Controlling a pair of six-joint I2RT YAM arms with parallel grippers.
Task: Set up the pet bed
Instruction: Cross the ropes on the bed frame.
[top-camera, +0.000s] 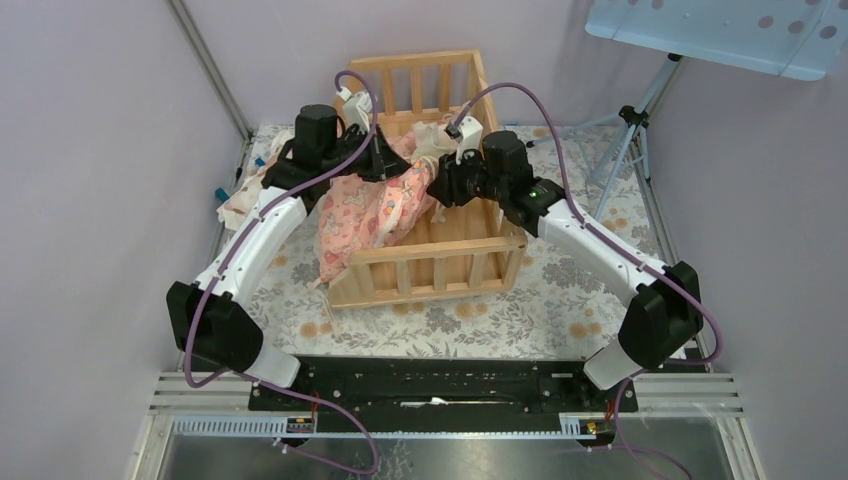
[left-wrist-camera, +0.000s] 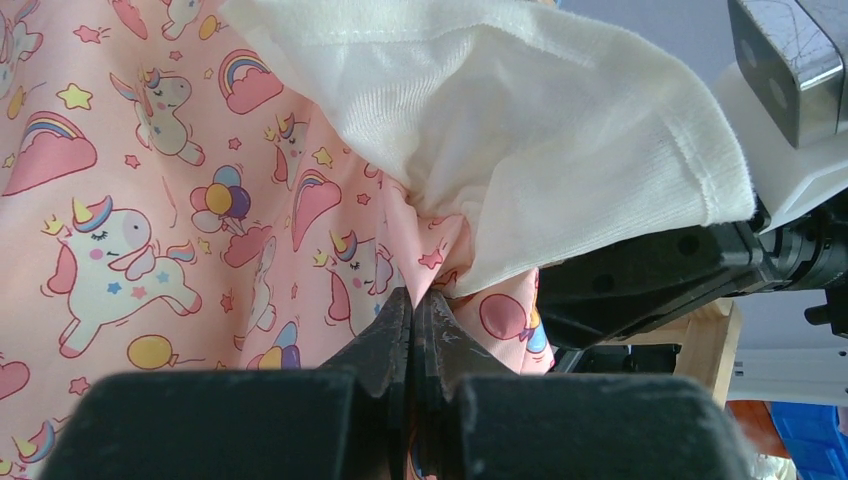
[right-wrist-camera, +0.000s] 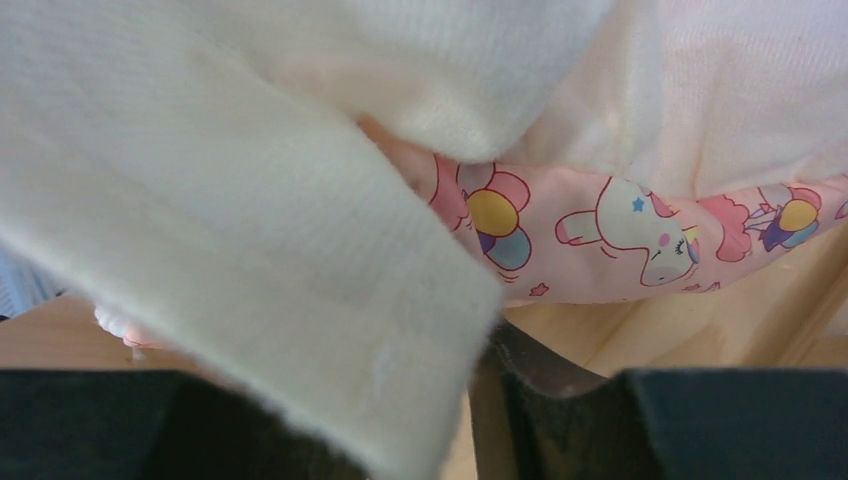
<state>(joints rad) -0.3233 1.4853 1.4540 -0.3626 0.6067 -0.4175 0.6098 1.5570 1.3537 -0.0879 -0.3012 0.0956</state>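
The pet bed (top-camera: 440, 262), a light wood frame with slatted rails, stands mid-table. A pink unicorn-print cushion (top-camera: 365, 215) with a cream ruffle hangs bunched over its left side, partly inside. My left gripper (top-camera: 385, 160) is above the inside of the bed. In its wrist view its jaws (left-wrist-camera: 422, 300) are shut on a fold of the pink cushion (left-wrist-camera: 150, 200) under the ruffle (left-wrist-camera: 520, 130). My right gripper (top-camera: 440, 180) meets the cushion from the right. Cream ruffle (right-wrist-camera: 200, 200) drapes across its jaws (right-wrist-camera: 440, 400) and hides one finger. The other finger (right-wrist-camera: 530, 390) shows beside the cloth, over the bed's wood (right-wrist-camera: 640, 330).
A floral cloth (top-camera: 480, 320) covers the table. A small cream pillow with orange prints (top-camera: 240, 195) lies at the left edge behind the left arm. A tripod (top-camera: 625, 130) stands at the back right. Walls close in on both sides.
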